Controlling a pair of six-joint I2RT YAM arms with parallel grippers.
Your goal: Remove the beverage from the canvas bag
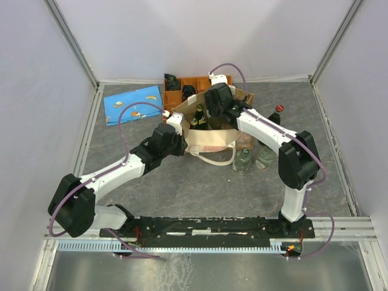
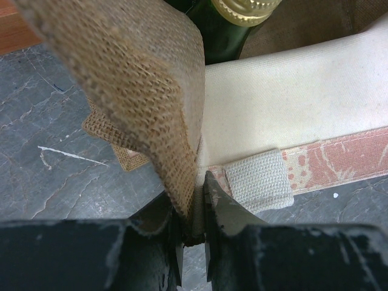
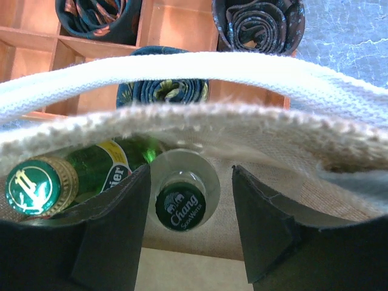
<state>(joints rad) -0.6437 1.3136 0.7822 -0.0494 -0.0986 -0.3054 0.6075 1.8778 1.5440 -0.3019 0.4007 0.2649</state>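
Note:
The tan canvas bag stands mid-table with its cream handles hanging forward. Bottles stand in it: a clear one with a dark green "Chang" cap and a green one with a green-and-gold cap. My left gripper is shut on the bag's left edge; in the left wrist view it pinches the burlap rim. My right gripper hovers over the bag's mouth. In the right wrist view it is open, its jaws standing either side of the Chang bottle, above it and not touching.
An orange compartment tray with rolled dark ties stands right behind the bag. A blue booklet lies at the back left. Two clear bottles and a red-capped bottle stand on the table right of the bag.

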